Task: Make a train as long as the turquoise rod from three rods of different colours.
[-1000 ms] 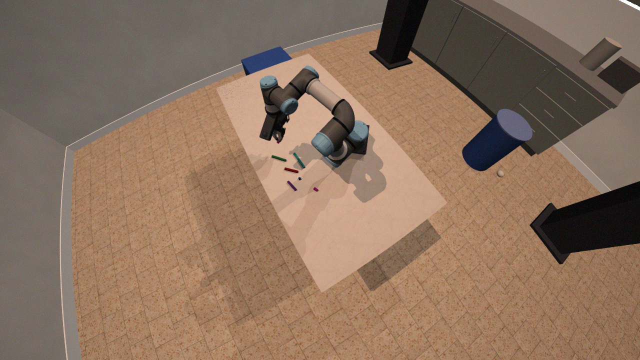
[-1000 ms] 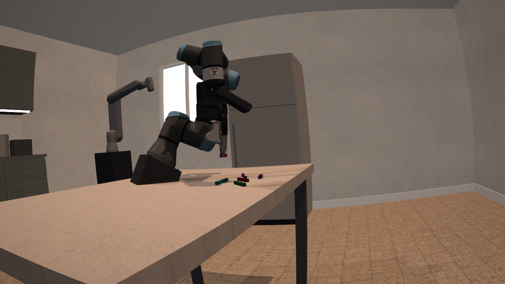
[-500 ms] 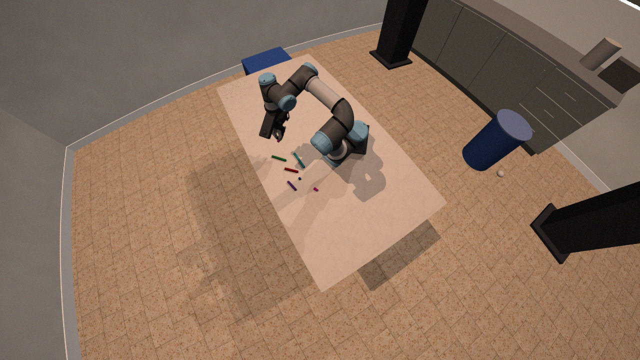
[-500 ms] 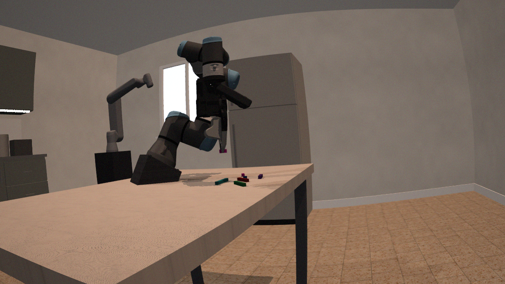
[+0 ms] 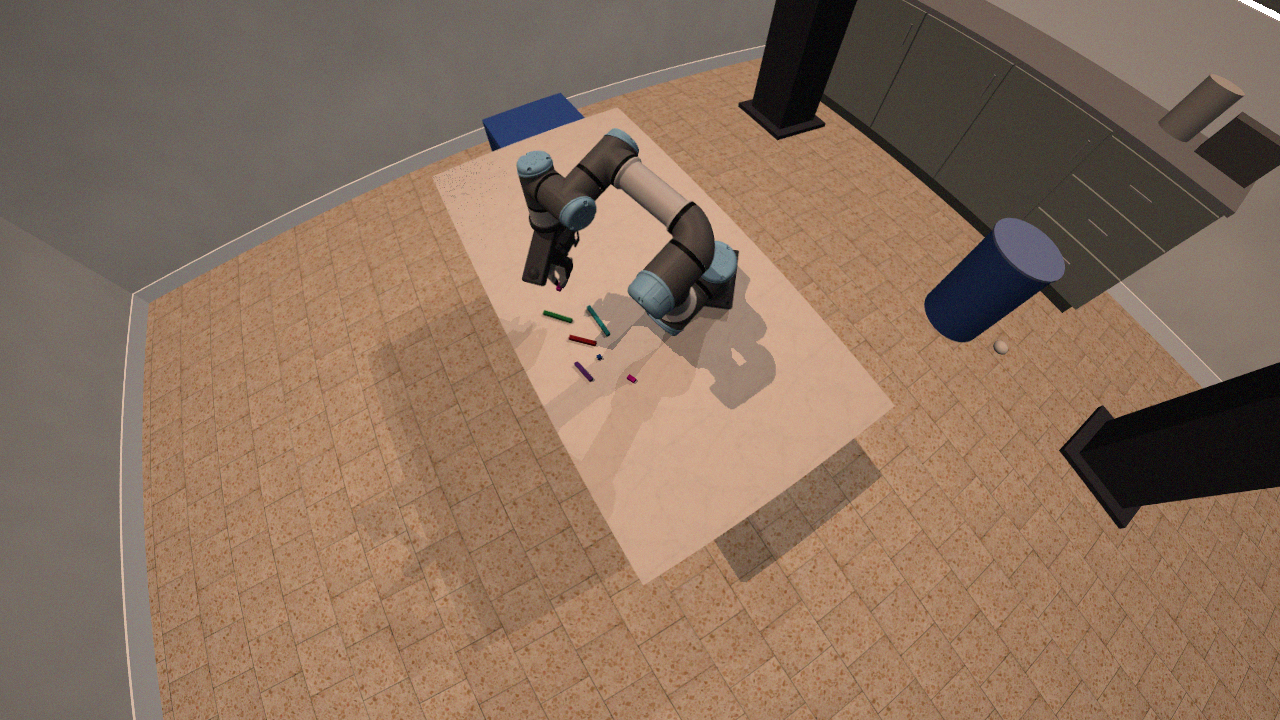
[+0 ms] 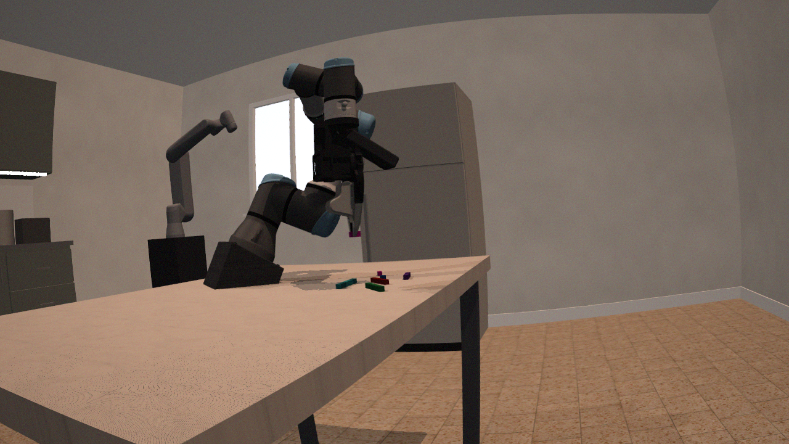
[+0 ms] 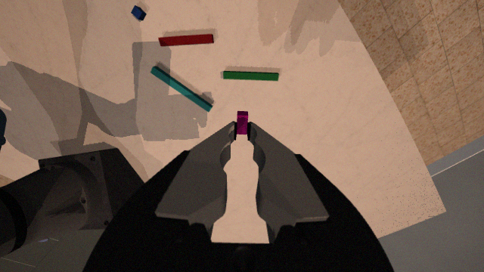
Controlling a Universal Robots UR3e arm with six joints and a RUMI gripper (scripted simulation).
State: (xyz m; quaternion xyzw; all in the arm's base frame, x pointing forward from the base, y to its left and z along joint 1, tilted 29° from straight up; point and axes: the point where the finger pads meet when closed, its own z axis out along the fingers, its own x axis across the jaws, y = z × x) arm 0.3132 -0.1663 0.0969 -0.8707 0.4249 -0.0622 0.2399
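One magenta rod [image 5: 559, 288] [image 6: 351, 234] [image 7: 242, 123] is gripped in the jaws [image 5: 561, 282] [image 6: 354, 232], raised above the desk [image 5: 716, 429] [image 6: 248, 331] [image 7: 321, 113] near its long edge; a blue bin [image 5: 993, 282] stands on the tiled floor [image 5: 313, 537] [image 6: 606, 375] [image 7: 435, 57].

Wrist view: purple rod and loose magenta rod out of picture. Arm base [image 7: 125, 166] cut by left edge. Far corner of table [image 7: 340, 125], beyond blue rod [image 7: 138, 13], also cut off. Exterior view: blue rod [image 6: 383, 276] partly hidden behind red rod [image 6: 379, 280]; near table corner cut by lower edge.
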